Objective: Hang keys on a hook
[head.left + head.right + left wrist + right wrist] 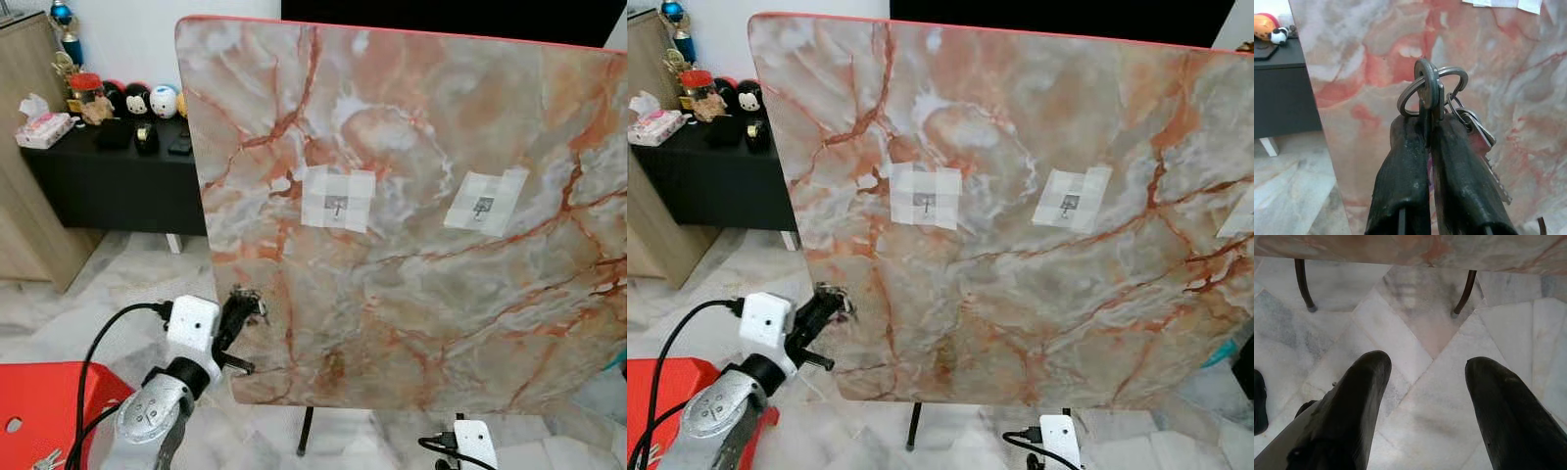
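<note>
Keys clamped at the lower left of the marble board

Keys (1449, 105) sat pinched between the two black fingers of the left gripper (1431, 128), which we held closed on the flat key head, with the split ring and a second key hanging off to one side. In the left eye view that gripper (245, 305) stood at the lower left of the frame, right against the left edge of the marble-patterned board (411, 323), well below the hooks. We saw two small hooks, each on a taped white square: the nearer hook (337, 205) at the centre of the frame, the farther hook (483, 209) toward the right. The board stood upright on thin dark legs (1303, 286) over a pale marble floor (1425, 396).

Our right gripper (1425, 369) hung low, its fingers spread wide apart with nothing between them, pointing at the floor beneath the board. A red stool (44, 401) filled the lower left corner, and a black side table (108, 181) with small toys sat at the upper left.
</note>
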Tool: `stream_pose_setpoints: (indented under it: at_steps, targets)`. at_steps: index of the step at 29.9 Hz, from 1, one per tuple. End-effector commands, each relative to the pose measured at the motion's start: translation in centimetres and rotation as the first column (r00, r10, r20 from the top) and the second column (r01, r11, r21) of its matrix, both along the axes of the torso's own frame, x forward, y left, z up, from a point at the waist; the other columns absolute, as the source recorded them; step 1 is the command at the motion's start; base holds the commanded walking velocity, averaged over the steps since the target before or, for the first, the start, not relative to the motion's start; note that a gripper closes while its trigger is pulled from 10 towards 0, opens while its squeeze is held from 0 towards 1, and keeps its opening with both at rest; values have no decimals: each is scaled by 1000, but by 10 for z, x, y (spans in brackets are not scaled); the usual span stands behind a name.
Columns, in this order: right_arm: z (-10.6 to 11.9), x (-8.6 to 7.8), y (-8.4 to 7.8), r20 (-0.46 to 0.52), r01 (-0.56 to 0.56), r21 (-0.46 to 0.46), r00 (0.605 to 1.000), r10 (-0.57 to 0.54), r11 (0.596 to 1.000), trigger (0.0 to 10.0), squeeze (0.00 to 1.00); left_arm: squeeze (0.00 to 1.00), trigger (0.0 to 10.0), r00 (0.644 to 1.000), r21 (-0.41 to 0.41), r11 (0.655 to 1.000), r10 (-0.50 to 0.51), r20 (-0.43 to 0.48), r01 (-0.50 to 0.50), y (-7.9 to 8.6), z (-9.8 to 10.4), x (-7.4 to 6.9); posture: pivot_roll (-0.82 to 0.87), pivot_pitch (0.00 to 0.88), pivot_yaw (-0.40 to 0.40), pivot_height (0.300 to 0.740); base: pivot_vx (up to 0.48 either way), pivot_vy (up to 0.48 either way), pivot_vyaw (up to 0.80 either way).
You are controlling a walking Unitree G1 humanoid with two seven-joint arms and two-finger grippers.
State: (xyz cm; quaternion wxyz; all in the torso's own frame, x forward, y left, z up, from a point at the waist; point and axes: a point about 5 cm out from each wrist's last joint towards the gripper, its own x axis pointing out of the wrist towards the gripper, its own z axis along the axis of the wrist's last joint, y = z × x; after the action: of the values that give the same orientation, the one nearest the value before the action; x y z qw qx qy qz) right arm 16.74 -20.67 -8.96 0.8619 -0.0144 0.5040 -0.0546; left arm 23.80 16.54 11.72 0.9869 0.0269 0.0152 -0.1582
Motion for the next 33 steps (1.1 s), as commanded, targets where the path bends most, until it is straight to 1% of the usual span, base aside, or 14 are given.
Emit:
stream_pose_setpoints:
  at_steps: [1, 5, 8, 11, 18, 20, 22, 25, 29, 31, 33]
  targets:
    - [0, -1, -3, -4, 26, 1, 1000, -26, 1000, 10000, 0, 0, 10000, 999, -22, 999, -26, 35, 27, -10, 10, 3, 90, 0, -118, 740, 0, 0, 0]
    - [-1, -2, -2, -21, 15, 9, 1000, -14, 1000, 10000, 0, 0, 10000, 999, -29, 999, -29, 33, 30, -15, 11, 4, 92, 0, -118, 740, 0, 0, 0]
    - [-1, -2, -2, -19, 10, 17, 1000, -10, 1000, 10000, 0, 0, 10000, 999, -38, 999, -31, 34, 32, -18, 12, 6, 90, 0, -116, 740, 0, 0, -775]
    - [0, -1, -1, -27, -18, 11, 999, 18, 1000, 10000, 0, 0, 10000, 999, -50, 998, -31, 34, 33, -19, 14, 6, 87, 0, -116, 740, 0, 0, -767]
    - [0, -1, -2, -29, -10, 8, 1000, 11, 1000, 10000, 0, 0, 10000, 999, -65, 998, -15, 36, 17, -19, 15, 7, 80, 0, -115, 740, 0, 0, -758]
    - [0, -1, -2, -29, -11, 8, 1000, 11, 1000, 10000, 0, 0, 10000, 1000, -92, 996, -13, 24, 16, -20, 14, 7, 79, 0, -114, 740, 0, 0, -756]
    - [0, -1, -2, -30, -12, 7, 999, 12, 1000, 10000, 0, 0, 10000, 1000, -92, 996, -13, 16, 15, -21, 14, 7, 80, 0, -114, 740, 0, 0, -756]
    - [0, -1, -2, -30, -19, 6, 999, 19, 1000, 10000, 0, 0, 10000, 1000, -92, 996, -13, 22, 15, -21, 14, 7, 81, 0, -115, 740, 0, 366, -756]
    - [0, 0, -2, -34, -39, -3, 999, 38, 999, 10000, 0, 0, 10000, 999, -79, 997, -18, 32, 21, -22, 14, 7, 83, 0, -114, 740, 0, 0, -741]
    - [0, 1, -1, -26, -34, -1, 999, 34, 999, 10000, 0, 0, 10000, 999, -75, 997, -25, 31, 27, -23, 14, 7, 83, 0, -112, 740, 0, 0, 0]
    - [1, 1, -1, -18, -26, 1, 1000, 26, 1000, 10000, 0, 0, 10000, 998, -83, 995, -50, 32, 53, -30, 15, 7, 81, 0, -111, 740, 0, 0, 0]
